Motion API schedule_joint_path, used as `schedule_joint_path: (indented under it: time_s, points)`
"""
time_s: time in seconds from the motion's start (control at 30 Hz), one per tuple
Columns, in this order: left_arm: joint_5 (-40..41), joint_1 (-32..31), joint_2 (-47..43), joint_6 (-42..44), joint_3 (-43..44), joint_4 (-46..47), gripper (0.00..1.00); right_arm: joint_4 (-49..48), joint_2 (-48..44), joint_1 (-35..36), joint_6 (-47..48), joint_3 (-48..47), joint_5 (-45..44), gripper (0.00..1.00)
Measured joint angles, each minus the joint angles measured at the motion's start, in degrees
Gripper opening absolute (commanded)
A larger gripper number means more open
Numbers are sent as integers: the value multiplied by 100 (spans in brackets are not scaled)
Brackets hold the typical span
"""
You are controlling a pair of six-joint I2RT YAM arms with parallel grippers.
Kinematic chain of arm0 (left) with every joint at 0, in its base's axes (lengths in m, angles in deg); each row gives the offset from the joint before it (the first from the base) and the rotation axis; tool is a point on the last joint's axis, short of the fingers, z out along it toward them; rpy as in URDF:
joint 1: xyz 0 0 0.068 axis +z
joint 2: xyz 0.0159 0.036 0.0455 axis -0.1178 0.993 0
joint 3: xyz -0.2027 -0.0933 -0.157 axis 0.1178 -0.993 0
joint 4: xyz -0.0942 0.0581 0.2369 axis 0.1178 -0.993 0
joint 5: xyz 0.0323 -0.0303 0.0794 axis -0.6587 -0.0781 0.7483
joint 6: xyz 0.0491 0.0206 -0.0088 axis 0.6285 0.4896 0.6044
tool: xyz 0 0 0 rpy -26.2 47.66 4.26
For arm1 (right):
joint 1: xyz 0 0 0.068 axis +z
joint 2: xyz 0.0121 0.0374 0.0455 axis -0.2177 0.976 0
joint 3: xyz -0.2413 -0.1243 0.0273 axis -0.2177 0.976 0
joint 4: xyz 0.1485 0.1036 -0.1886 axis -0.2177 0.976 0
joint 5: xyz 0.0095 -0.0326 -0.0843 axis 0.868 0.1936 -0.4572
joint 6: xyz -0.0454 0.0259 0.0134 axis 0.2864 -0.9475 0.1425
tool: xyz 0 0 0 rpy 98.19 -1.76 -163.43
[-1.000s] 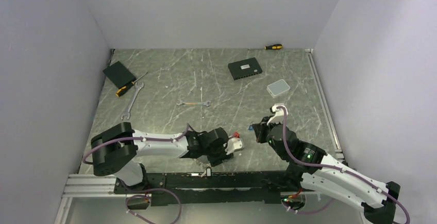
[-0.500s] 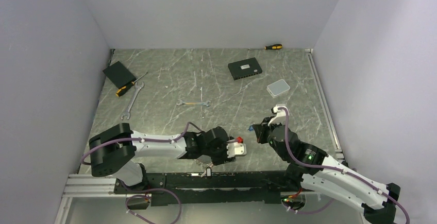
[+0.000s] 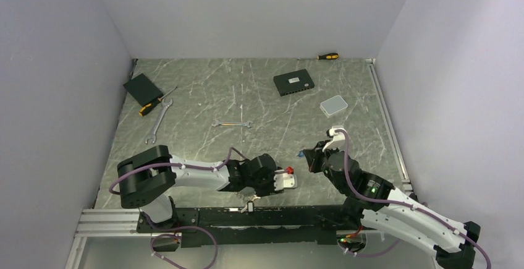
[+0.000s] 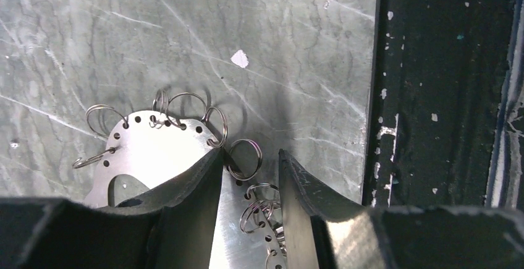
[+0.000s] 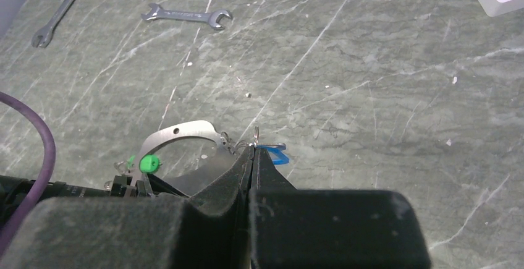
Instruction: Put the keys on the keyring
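Observation:
The keyring [image 4: 148, 145] is a flat silvery hoop with a row of holes and small split rings along its rim. It lies low near the table's front edge [image 3: 285, 181]. My left gripper [image 4: 250, 153] straddles its rim. The fingers [image 4: 191, 188] stand apart with the holed rim and rings in the gap. My right gripper [image 5: 252, 148] is shut, pinching a small key with a blue tag [image 5: 276, 155] at its tips, in the air well to the right of the keyring [image 5: 179, 134]. A green tag [image 5: 147, 163] hangs on the keyring.
Two spanners [image 3: 232, 123] [image 3: 157, 122] lie mid-table and left. A screwdriver [image 3: 152, 105] rests by a black pad [image 3: 143, 88]; another [image 3: 326, 55] lies at the back. A black box [image 3: 293, 83] and white box [image 3: 333, 105] sit back right. A black rail [image 4: 432, 96] edges the table.
My left gripper has slid right along the front edge with the keyring, and its fingers have narrowed. The right gripper has barely moved and stays shut.

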Motion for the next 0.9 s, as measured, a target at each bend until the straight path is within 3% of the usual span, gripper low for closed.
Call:
schedule_joint_path:
  time_s: [0.67,0.9]
  points:
    - [470,-157,-304,297,76,-612,44,0,-81,0,2,28,20,0]
    - [544,-243,-79,304,120,-557,38,0,-81,0,2,28,24,0]
